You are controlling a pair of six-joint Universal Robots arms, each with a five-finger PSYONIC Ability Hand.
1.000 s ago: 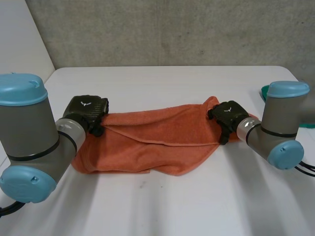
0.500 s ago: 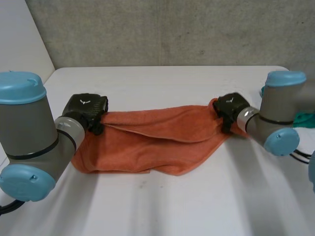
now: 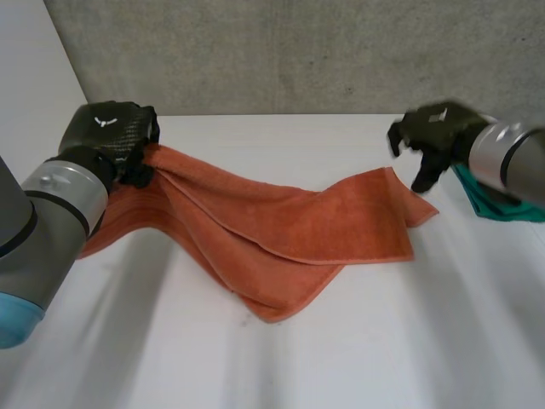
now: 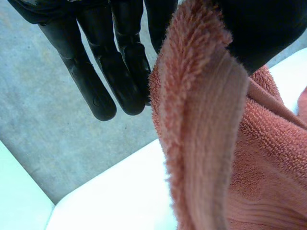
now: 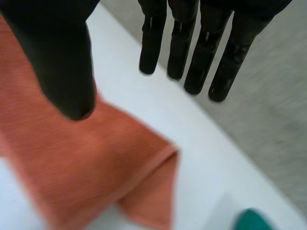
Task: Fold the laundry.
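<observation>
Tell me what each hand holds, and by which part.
Left hand pinches the orange towel by the edge at one end. Right hand is open, holding nothing.

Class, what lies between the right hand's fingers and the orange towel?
Bare white table separates the fingers from the orange towel, per the right wrist view.

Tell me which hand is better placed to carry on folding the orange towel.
Left. The left hand pinches one end of the orange towel and holds it lifted; the right hand is open, holding nothing, near the other end.
</observation>
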